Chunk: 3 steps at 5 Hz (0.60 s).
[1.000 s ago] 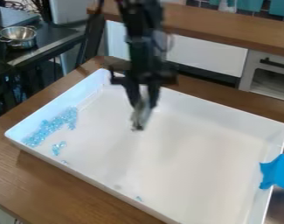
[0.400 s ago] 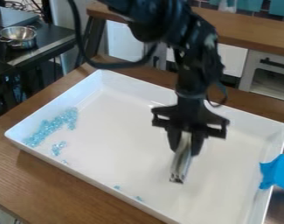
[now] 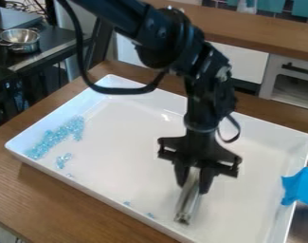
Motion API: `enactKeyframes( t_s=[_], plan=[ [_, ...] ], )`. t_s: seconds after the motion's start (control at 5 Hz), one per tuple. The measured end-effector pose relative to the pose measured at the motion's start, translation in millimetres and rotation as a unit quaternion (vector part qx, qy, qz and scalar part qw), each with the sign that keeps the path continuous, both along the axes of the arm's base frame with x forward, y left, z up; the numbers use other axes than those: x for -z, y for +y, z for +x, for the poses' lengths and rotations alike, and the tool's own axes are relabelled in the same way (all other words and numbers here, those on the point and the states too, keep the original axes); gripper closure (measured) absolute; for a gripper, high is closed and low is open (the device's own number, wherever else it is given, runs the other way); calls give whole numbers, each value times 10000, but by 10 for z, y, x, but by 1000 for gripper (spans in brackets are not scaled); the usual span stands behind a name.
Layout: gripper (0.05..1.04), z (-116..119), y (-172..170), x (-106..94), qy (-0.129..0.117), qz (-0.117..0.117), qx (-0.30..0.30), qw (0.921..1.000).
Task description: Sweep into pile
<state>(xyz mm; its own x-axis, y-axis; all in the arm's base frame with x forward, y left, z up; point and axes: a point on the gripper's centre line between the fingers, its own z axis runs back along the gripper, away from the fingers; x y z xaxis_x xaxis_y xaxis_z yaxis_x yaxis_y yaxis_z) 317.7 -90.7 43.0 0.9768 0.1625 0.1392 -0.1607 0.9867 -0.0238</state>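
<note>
Some way from blue beads [image 3: 55, 138], hanging over white tray [image 3: 127, 156], clamping silvery tool [image 3: 187, 203] in jaws [image 3: 193, 185], pointing down near stray bits [image 3: 150, 215].

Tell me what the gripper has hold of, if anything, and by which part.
The gripper holds a slim, silvery tool by its upper end; the lower end points down into the tray.

From here I see a smooth, glossy tray [image 3: 131, 128], shiny, glassy-looking beads [image 3: 53, 137], a wood-grained table [image 3: 67, 204] and a metal pot [image 3: 22, 46] with a polished finish.
</note>
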Motion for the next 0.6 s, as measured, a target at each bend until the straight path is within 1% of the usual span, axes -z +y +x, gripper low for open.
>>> enactKeyframes(
  t_s=[0.4,0.6],
  plan=[
    [713,-121,94,46,-178,139,167,9996],
    [713,-104,208,66,-328,226,150,9991]
  ],
)
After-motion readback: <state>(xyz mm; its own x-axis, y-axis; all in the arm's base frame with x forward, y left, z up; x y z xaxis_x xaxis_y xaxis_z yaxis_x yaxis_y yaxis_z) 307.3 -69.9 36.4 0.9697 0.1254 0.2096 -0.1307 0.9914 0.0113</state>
